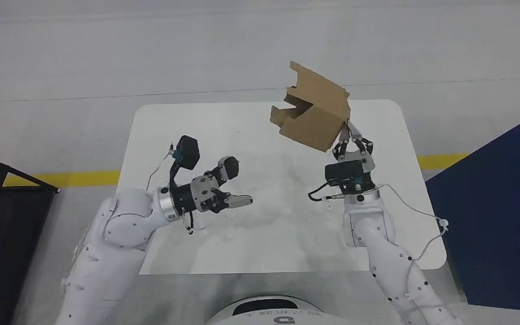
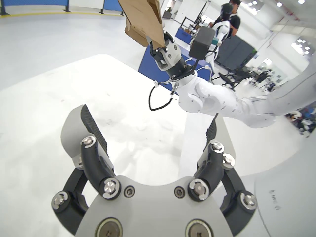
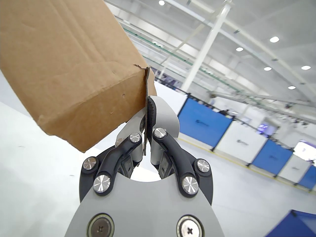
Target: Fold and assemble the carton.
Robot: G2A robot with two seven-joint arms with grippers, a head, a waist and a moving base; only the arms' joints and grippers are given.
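A brown cardboard carton [image 1: 313,108] hangs tilted in the air over the far right part of the white table [image 1: 268,236], its open side turned to the far left. My right gripper [image 1: 351,135] is shut on a flap at the carton's lower near corner, holding it up. In the right wrist view the carton [image 3: 66,57] fills the area up and to the left of the pinching gripper [image 3: 147,109]. My left gripper [image 1: 236,183] is open over the table's left-middle, holding nothing. In the left wrist view its fingers [image 2: 95,129] stand wide apart, with the carton [image 2: 140,8] and right gripper [image 2: 158,43] beyond.
The white table has rounded corners, and its surface is bare. Blue and white partition panels [image 3: 222,129] line the room behind. A dark blue panel [image 1: 479,219] stands off the table's right edge.
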